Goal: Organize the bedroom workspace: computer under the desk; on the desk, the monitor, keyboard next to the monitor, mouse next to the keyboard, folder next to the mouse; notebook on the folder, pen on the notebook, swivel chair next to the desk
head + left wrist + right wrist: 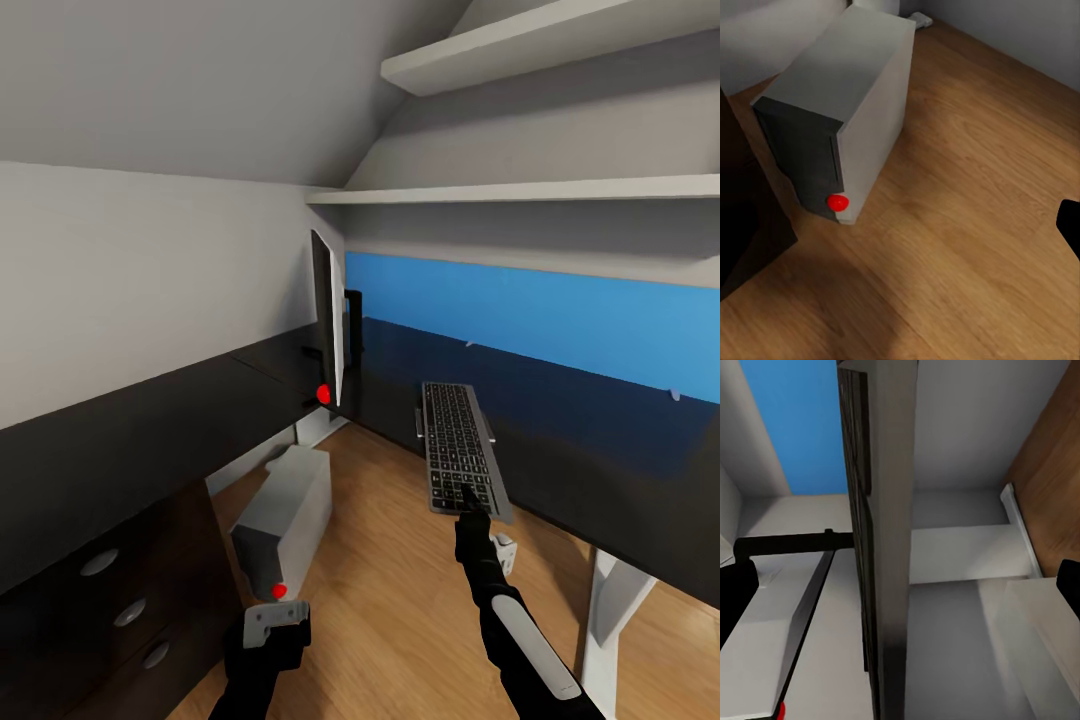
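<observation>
The keyboard [458, 443] hangs tilted above the desk's [600, 440] front edge, its near end in my right gripper [468, 500], which is open around it. In the right wrist view the keyboard [881, 547] runs edge-on between the two fingers [736, 592]. The monitor [327, 315] stands edge-on at the desk's inner corner. On the wooden floor below it stands the grey computer [288, 505]. My left gripper [275, 615] hovers low in front of the computer [840, 112], open and holding nothing, with one fingertip [1069, 225] showing.
Black drawers with round silver knobs [128, 612] fill the desk's left wing close to my left arm. A white desk leg [612, 600] stands at the right. Two white shelves [560, 190] run above a blue wall panel [560, 315]. Wooden floor [390, 590] lies open between the arms.
</observation>
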